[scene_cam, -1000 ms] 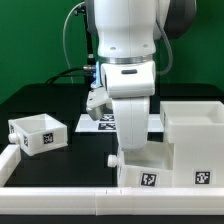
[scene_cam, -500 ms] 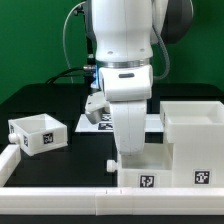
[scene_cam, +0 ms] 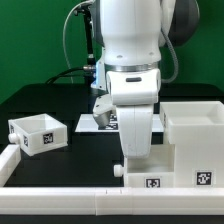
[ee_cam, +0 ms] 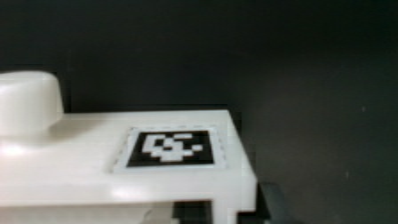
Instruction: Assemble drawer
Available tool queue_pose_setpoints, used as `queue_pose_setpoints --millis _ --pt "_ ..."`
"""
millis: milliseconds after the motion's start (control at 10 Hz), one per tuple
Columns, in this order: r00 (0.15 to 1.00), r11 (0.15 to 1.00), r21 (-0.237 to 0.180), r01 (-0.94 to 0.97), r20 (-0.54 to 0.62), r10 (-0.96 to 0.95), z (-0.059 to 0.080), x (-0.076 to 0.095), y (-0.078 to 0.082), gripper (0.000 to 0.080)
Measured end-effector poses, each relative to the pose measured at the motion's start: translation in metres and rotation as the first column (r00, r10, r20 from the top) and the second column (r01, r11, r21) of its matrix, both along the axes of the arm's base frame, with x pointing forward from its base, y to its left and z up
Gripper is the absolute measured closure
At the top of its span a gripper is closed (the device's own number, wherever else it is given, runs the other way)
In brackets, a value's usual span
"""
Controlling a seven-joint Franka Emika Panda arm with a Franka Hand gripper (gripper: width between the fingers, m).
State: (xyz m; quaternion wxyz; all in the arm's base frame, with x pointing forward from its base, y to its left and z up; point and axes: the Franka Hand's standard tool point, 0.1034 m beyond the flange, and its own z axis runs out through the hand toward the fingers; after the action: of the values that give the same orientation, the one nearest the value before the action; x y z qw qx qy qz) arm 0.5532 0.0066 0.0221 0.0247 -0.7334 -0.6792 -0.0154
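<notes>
A white drawer [scene_cam: 146, 172] with a round knob [scene_cam: 118, 170] and a marker tag lies at the front, its far end against the tall white drawer housing [scene_cam: 192, 128] on the exterior view's right. My gripper [scene_cam: 137, 150] reaches down into it, shut on its wall. In the wrist view the drawer's tagged panel [ee_cam: 169, 148] and knob [ee_cam: 27, 100] lie at the lower left. A strip of white wall runs between the dark fingertips of the gripper [ee_cam: 233, 210]. A second white drawer [scene_cam: 38, 132] sits apart on the exterior view's left.
The marker board [scene_cam: 92, 123] lies behind the arm. A white rail [scene_cam: 80, 198] runs along the table's front edge, with a short white piece [scene_cam: 8, 158] at the front left. Cables hang behind the arm.
The arm has shifted towards the exterior view's right and slightly forward, carrying the knobbed drawer with it towards the housing. The gripper stays shut.
</notes>
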Motion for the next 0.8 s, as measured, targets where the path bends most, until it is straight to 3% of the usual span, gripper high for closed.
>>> queue_pose_setpoints --millis 300,700,800 --pt "1.0 1.0 -0.002 0.024 0.007 -0.024 0.0034 0.0006 0.0082 0.0758" --pt "1.0 1.0 -0.001 0.028 0.009 -0.028 0.002 -0.0019 0.0051 0.0744" --pt "1.0 1.0 -0.001 0.028 0.009 -0.028 0.0024 -0.0017 0.0049 0.0522"
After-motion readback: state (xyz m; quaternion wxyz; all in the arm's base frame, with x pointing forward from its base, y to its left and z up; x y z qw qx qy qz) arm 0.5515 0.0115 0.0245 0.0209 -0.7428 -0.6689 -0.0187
